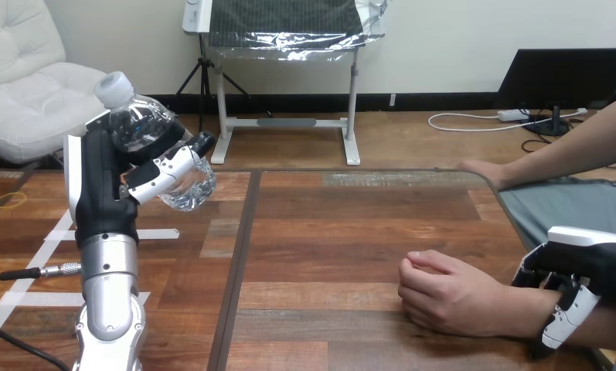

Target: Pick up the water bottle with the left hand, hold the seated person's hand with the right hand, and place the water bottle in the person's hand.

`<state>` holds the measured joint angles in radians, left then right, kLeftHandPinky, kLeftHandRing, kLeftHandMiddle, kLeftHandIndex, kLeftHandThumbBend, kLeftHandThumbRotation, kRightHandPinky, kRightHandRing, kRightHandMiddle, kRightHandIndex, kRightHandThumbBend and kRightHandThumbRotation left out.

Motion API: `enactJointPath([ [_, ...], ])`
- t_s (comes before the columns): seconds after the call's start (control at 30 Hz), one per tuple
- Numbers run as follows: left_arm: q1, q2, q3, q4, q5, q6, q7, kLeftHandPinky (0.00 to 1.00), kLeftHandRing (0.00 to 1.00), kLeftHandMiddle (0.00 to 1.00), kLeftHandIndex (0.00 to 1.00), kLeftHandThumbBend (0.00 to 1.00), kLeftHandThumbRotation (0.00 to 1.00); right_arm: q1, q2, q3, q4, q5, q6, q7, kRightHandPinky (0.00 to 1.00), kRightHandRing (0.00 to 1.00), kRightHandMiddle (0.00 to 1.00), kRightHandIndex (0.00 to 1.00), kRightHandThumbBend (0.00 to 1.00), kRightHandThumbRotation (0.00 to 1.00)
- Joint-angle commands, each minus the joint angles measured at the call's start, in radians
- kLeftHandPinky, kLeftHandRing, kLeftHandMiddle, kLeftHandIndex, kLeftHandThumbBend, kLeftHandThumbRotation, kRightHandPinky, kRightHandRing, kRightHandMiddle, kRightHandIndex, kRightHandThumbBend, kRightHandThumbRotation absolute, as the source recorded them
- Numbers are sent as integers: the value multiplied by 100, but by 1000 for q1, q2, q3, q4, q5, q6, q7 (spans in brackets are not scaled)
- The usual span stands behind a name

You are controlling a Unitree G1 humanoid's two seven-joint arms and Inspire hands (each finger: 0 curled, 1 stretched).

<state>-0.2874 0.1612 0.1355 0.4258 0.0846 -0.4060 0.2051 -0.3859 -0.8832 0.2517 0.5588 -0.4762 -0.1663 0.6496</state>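
Clear water bottle [144,121] aslant in left hand [97,179], cap [114,87] up-left.

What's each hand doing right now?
The left hand is shut on the clear plastic water bottle.
The right hand is open over the person's wrist.
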Motion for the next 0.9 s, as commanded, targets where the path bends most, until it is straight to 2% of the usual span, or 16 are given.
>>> enactJointPath([
  [0.0,-72,4,4,-59,-6,-17,-2,26,30,36,41,57,0,27,42,42,27,-13,14,19,47,56,64,65,100,11],
  [0.27,-71,2,4,-64,-6,-15,-2,26,30,36,41,56,0,30,43,46,20,-10,-7,11,45,52,60,64,100,12],
  [0.5,-69,2,6,-69,-8,-10,-2,26,31,37,41,56,0,33,47,50,21,-22,-17,-21,45,52,60,62,100,12],
  [0.7,-67,4,7,-70,-10,-13,-4,26,31,37,41,56,0,37,43,58,21,-45,-53,-71,42,49,57,59,93,18],
  [0.87,-68,5,9,-68,-7,-19,-1,26,31,37,41,56,0,44,40,63,16,-69,-80,-118,33,41,51,55,85,29],
])
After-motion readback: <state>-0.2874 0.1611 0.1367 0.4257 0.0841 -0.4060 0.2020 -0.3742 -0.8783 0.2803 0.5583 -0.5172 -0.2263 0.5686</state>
